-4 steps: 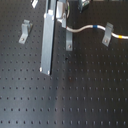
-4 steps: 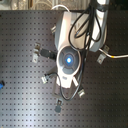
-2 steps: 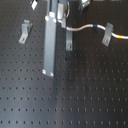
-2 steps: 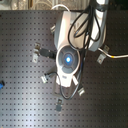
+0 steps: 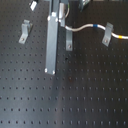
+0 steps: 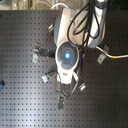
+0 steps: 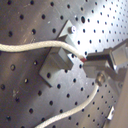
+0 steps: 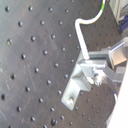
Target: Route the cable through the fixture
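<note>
A white cable point(image 5: 87, 27) with a blue band runs from the first exterior view's right, through a grey clip fixture point(image 5: 106, 36), to a second grey fixture point(image 5: 69, 40) beside my gripper point(image 5: 51, 65). In the first wrist view the cable point(image 7: 30, 48) lies across the fixture point(image 7: 59, 56), and its red-tipped end sits at my fingertip point(image 7: 102, 59). The gripper looks shut on the cable. In the second wrist view the cable point(image 8: 80, 35) comes down to the fixture point(image 8: 79, 85) next to my finger point(image 8: 112, 56). In the second exterior view the arm point(image 6: 66, 54) hides the grip.
The black perforated board point(image 5: 85, 95) carries a third clip point(image 5: 24, 31) at the first exterior view's left. The second exterior view shows several clips around the arm, such as one point(image 6: 47, 77) on its left, and the cable point(image 6: 114, 55) leaving to the right.
The gripper has shifted slightly to the right in the first exterior view. The held part of the cable has moved with it, and the fixtures have stayed where they were.
</note>
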You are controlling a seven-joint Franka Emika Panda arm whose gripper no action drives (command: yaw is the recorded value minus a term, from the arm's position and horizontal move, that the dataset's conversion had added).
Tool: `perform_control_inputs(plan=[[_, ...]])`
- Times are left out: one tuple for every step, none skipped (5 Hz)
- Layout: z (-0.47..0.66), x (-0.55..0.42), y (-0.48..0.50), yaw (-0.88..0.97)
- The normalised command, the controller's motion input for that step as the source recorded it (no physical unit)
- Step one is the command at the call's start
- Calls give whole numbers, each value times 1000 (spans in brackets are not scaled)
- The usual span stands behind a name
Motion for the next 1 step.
perform_control_inputs(plan=[[17,0,0,0]])
